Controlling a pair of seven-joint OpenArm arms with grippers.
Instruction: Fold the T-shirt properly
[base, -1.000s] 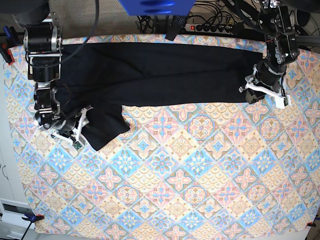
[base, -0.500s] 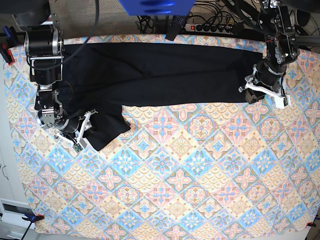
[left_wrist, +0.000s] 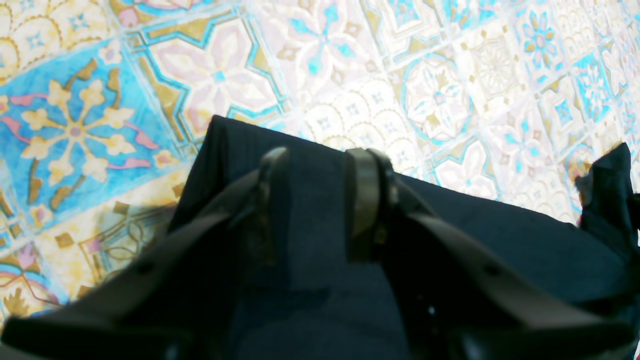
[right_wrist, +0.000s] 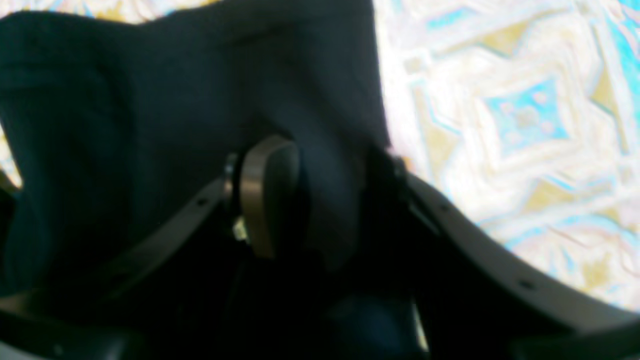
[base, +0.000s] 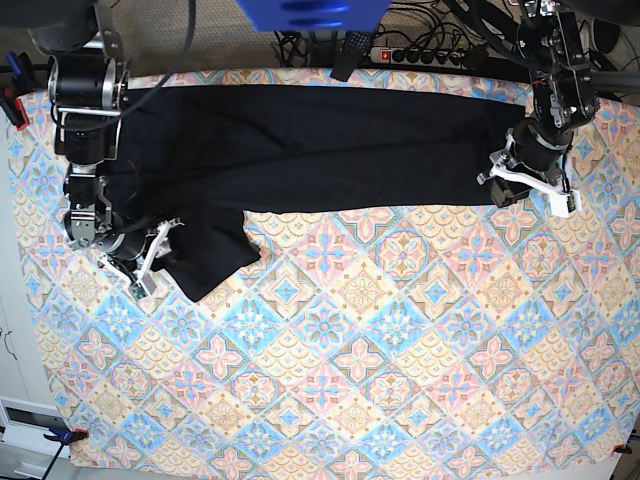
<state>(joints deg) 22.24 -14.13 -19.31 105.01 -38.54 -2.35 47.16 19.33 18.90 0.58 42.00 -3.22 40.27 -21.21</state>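
Left jaws: the left gripper has its two jaws set a little apart with black fabric seen through the gap between them; judged empty, hovering above the cloth near the shirt's end corner.
Right jaws: the right gripper straddles a ridge of black fabric; the view is blurred, so I cannot tell whether it is clamped or merely around the cloth.
Garment position: the T-shirt lies flat along the far edge of the counter, as a long band, with one sleeve lobe dropping toward the near side by the right arm.
Long axis: runs side to side, from one gripper to the other.
Governing relation: each arm sits at its own end of the band; the sleeve lobe lies just beside the right jaws, well apart from the left.
Judgement: the next fold likely depends on both ends travelling together toward the near side.
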